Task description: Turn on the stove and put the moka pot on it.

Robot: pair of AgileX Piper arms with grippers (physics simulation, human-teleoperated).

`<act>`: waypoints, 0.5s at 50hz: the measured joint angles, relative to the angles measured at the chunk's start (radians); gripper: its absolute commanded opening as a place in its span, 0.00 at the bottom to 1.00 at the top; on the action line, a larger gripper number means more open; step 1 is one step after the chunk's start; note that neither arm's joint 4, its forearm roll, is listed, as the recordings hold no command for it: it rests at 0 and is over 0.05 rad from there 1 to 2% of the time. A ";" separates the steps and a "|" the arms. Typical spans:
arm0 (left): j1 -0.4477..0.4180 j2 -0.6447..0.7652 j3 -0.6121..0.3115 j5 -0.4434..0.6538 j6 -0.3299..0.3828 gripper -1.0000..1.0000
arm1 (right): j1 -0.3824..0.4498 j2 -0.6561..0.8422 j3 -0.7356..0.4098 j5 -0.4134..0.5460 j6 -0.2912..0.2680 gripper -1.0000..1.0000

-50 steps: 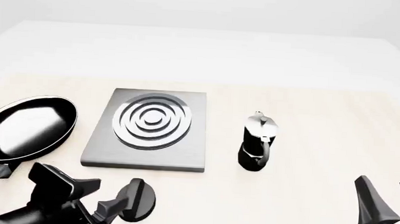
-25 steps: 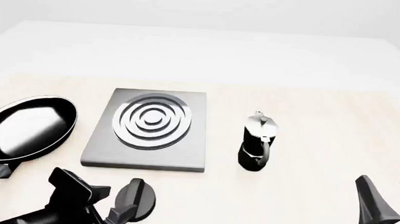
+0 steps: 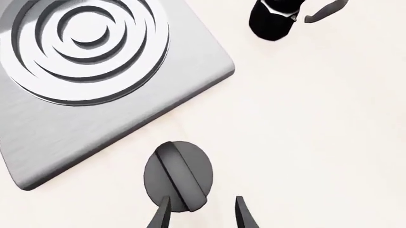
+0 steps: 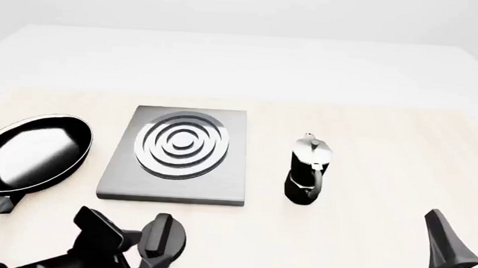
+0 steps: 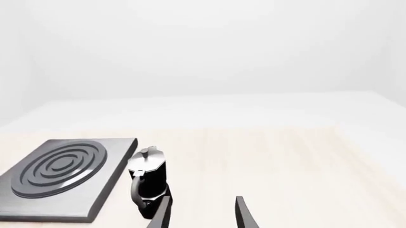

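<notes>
Left pincer [image 4: 147, 252] stood apart at the knob [image 3: 178, 175], not gripping. Moka pot [image 4: 307, 171] sat on the bench [image 4: 369, 147] beside the stove [image 4: 176, 155]; right pincer [image 4: 461, 235] hung apart, idle.

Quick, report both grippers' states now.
Left gripper: open, empty, fingers reaching the stove knob without closing on it.
Right gripper: open, empty, short of the moka pot.

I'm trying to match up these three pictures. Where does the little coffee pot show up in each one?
Front view: the moka pot stands upright on the table, right of the stove.
Left wrist view: only its black base and handle show, cut off by the picture's edge.
Right wrist view: it stands beside the stove's edge.
Shared landmark: the stove's silver rings.
</notes>
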 measured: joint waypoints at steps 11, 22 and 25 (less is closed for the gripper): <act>-0.003 0.052 0.007 -0.038 -0.014 1.00 | 0.001 0.000 -0.004 0.002 0.002 1.00; 0.005 0.116 0.019 -0.095 -0.021 1.00 | 0.001 0.000 -0.005 0.003 0.003 1.00; 0.004 0.130 0.020 -0.106 -0.022 1.00 | 0.002 0.000 -0.004 0.001 0.003 1.00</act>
